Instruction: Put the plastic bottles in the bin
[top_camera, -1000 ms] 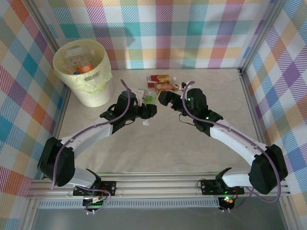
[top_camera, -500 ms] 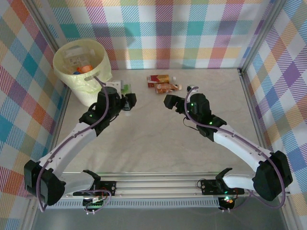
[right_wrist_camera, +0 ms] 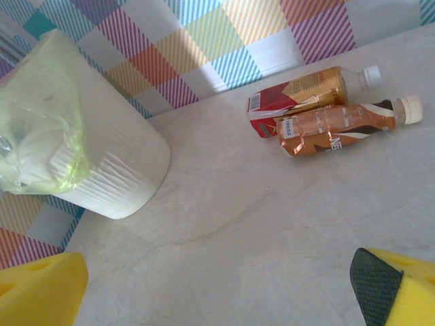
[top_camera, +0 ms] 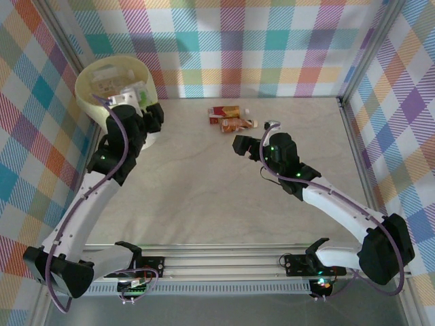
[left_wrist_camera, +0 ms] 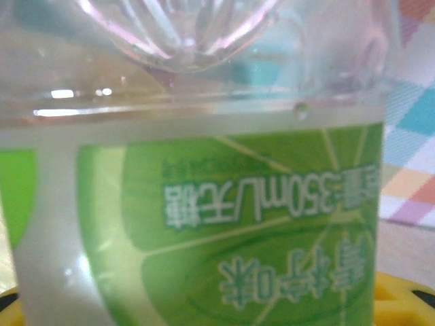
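Overhead, the left claw (top_camera: 133, 102) hangs above the bin (top_camera: 80, 92) at ten o'clock; a red-and-gold-labelled bottle and an orange-brown-labelled one (top_camera: 230, 118) lie at twelve, with the right claw (top_camera: 239, 144) near them. Left wrist: a green-labelled 350mL bottle (left_wrist_camera: 224, 251) sits clenched between yellow pads (left_wrist_camera: 401, 299). Right wrist: jaws spread, empty; bin at nine.

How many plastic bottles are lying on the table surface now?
2. A red-labelled clear plastic bottle and an orange-labelled one lie side by side near the back wall. A green-labelled bottle is in the left gripper by the pale-yellow round plastic bin; more may hide inside.
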